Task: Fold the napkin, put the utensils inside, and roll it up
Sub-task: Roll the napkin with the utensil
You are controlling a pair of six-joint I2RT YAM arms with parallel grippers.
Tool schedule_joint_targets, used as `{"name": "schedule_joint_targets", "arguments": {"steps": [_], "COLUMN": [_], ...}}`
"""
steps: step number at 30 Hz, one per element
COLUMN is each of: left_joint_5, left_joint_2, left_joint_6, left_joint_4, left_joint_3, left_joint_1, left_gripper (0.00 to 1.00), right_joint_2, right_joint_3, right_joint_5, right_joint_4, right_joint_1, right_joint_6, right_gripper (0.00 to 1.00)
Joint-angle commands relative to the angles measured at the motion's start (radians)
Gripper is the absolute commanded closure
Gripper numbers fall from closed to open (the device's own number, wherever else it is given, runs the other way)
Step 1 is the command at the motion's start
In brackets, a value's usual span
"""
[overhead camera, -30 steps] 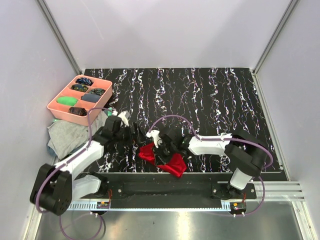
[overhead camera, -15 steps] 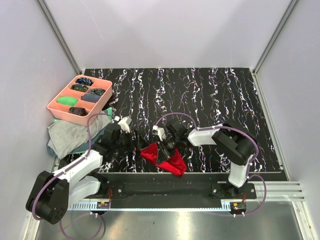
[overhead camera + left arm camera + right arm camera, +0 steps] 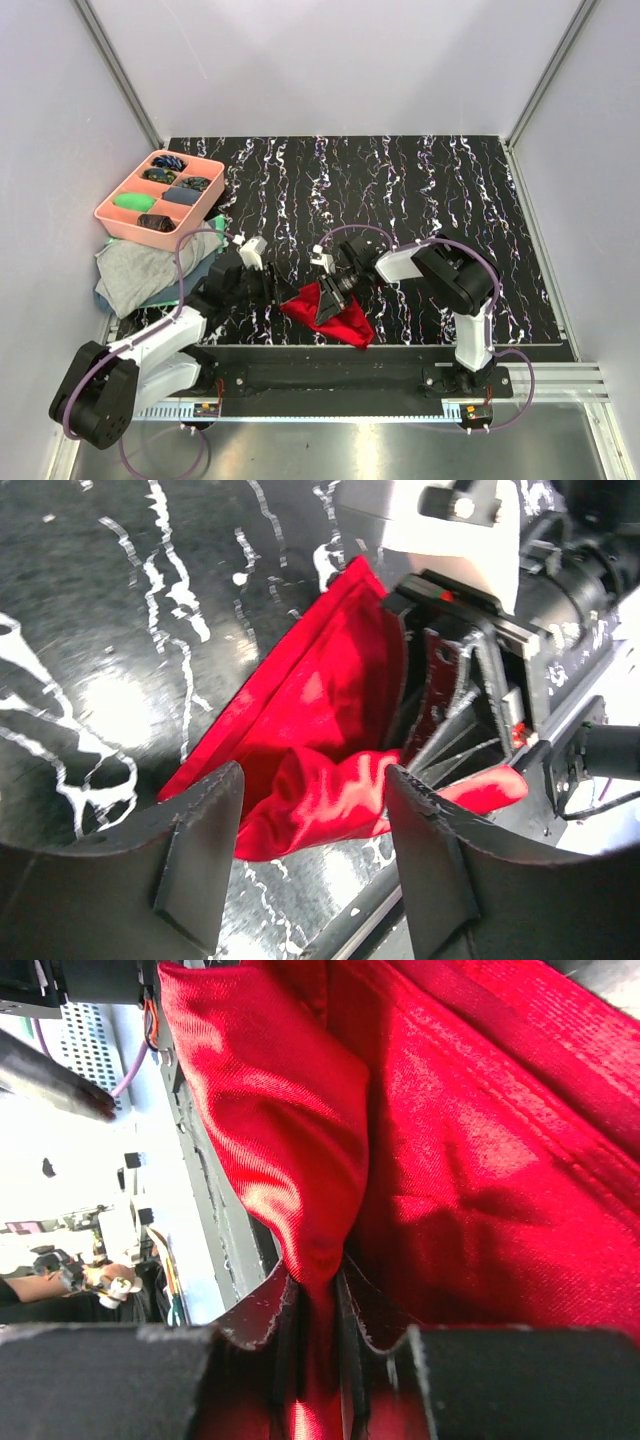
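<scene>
The red napkin [image 3: 338, 318] lies bunched at the table's near edge, between the two arms. It also shows in the left wrist view [image 3: 300, 740] and fills the right wrist view [image 3: 480, 1160]. My right gripper [image 3: 328, 303] is shut on a fold of the napkin, pinched between its fingers [image 3: 318, 1305]. My left gripper [image 3: 272, 290] is open just left of the napkin; its fingers [image 3: 200, 855] straddle the napkin's near corner without touching it. The fork and the gold utensil are out of view.
A pink compartment tray [image 3: 158, 198] with small items stands at the back left. A pile of grey, green and blue cloths [image 3: 135, 272] lies beside the left arm. The table's front edge and metal rail [image 3: 320, 375] run just under the napkin.
My right gripper has stayed in about the same place, still holding the napkin's fold. My left gripper has moved right, closer to the napkin.
</scene>
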Motion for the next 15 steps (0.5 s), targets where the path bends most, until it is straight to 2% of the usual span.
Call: {"name": "schedule_joint_targets", "arguments": {"steps": [1, 8, 13, 15], "left_joint_5": [0.041, 0.026, -0.020, -0.026], "left_joint_2": [0.039, 0.122, 0.154, 0.170], "left_joint_6": [-0.011, -0.003, 0.017, 0.020], "left_joint_4": [0.151, 0.146, 0.070, 0.048], "left_joint_3": [-0.021, -0.001, 0.036, 0.046], "left_joint_1": [-0.019, -0.023, -0.023, -0.023], "left_gripper": [0.42, 0.62, 0.89, 0.93], "right_joint_2": [0.035, 0.048, 0.023, 0.010], "right_joint_3": [0.025, 0.034, 0.045, 0.053], "right_joint_5": [0.005, 0.013, 0.045, 0.051], "right_joint_4": [0.007, 0.008, -0.016, -0.029], "right_joint_1": [-0.021, -0.025, -0.025, -0.027], "right_joint_6": [-0.014, -0.013, -0.014, -0.016], "right_gripper": [0.79, 0.76, 0.62, 0.56]}}
